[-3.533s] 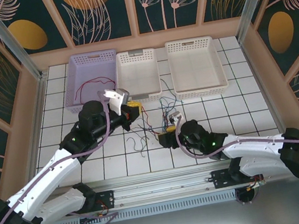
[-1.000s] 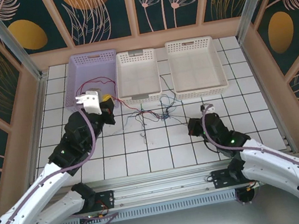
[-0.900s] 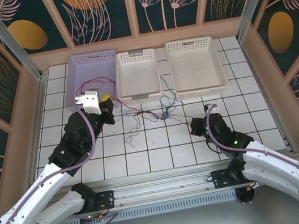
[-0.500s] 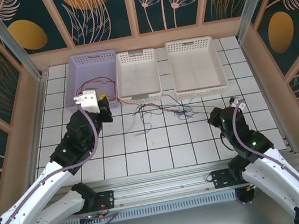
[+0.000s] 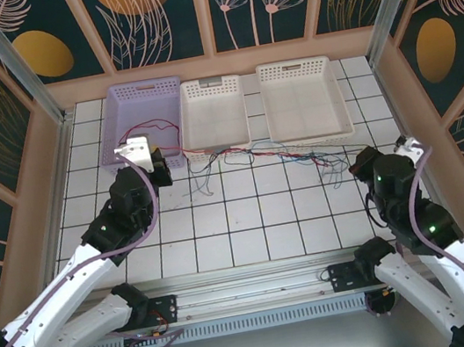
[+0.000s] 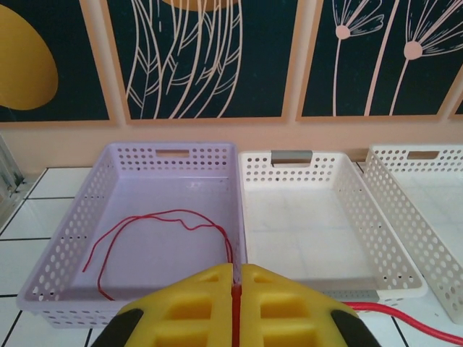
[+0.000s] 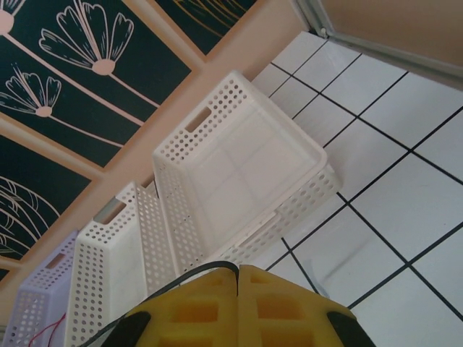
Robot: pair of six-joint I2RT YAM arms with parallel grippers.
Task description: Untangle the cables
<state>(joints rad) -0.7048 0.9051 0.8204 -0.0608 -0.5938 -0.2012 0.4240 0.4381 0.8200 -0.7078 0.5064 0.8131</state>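
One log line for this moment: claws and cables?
left claw: shut on red cable | right claw: shut on dark cable | cables: strung between both claws | red cable: loops into lilac basket

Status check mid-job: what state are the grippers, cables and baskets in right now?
Left gripper: shut on red cable.
Right gripper: shut on dark cable.
Red cable: loop lying in lilac basket, the rest running over its rim to the left gripper.
Cables: stretched between the grippers, not yet separated, loose ends trailing.
Lilac basket: holds the red loop.
Middle basket: empty.
Right basket: empty.
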